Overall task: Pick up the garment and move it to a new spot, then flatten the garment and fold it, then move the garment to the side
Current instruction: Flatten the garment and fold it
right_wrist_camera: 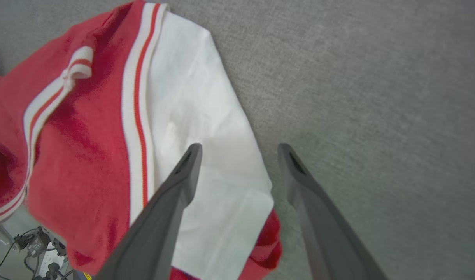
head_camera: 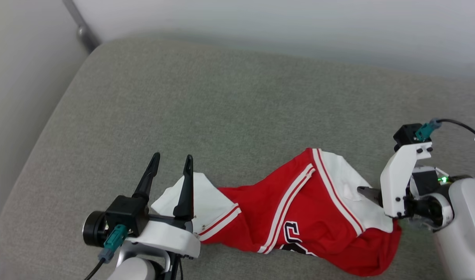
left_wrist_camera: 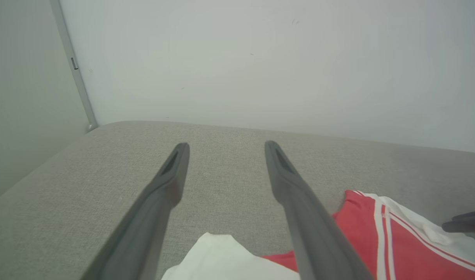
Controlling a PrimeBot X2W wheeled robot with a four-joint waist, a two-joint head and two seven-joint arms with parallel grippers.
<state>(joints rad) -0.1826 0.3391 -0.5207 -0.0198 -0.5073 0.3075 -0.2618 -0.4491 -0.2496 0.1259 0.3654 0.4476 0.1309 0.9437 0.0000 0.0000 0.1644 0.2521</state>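
The garment (head_camera: 295, 212) lies crumpled near the front edge of a grey cushioned surface (head_camera: 221, 105), red with white sleeves, striped trim and part of the black lettering showing. My left gripper (head_camera: 171, 161) stands open above its left white sleeve, fingers pointing away, nothing between them. In the left wrist view the left gripper (left_wrist_camera: 226, 147) is over bare cushion, with the garment (left_wrist_camera: 381, 241) low at the right. My right gripper (right_wrist_camera: 240, 148) is open, its fingers straddling the edge of the right white sleeve of the garment (right_wrist_camera: 194, 116). In the head view one right fingertip (head_camera: 367, 192) shows above that sleeve.
A pale wall (head_camera: 284, 23) runs behind the cushion, with a grey metal post (head_camera: 81, 29) at the back left corner. The cushion stretches bare to the back and left. Cables and a power strip (right_wrist_camera: 39, 249) show on the floor past the front edge.
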